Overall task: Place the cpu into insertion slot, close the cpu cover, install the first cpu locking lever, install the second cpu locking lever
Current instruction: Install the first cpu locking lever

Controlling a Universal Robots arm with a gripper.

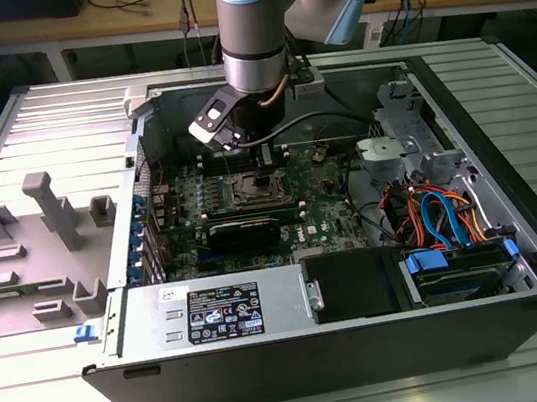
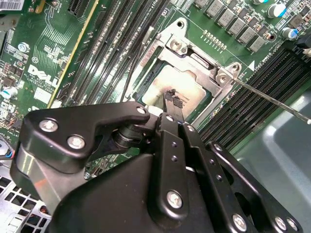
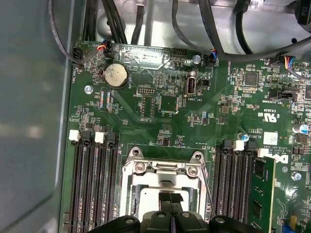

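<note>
While black gripper [image 2: 173,99] hangs over small square dark insertion slot [image 1: 250,192], jaws look pressed together, pinching nothing. Tips are on or just above flat square silvery-grey cpu [image 2: 192,87], which lies inside slot. Thin silver frame-shaped cpu cover [image 2: 197,57] seems down around cpu. Judgement: push straight down at slot centre and keep tips off thin steel locking lever [image 2: 272,100] beside slot. Cpu is square, no long axis, edges parallel to long black memory slots [image 3: 92,184] flanking slot. Lever's long axis runs out from slot corner, seemingly unlatched.

Exterior view high, overlooks case [image 1: 371,347]; both wrist views close over insertion slot [image 2: 181,46] [image 3: 163,169].
</note>
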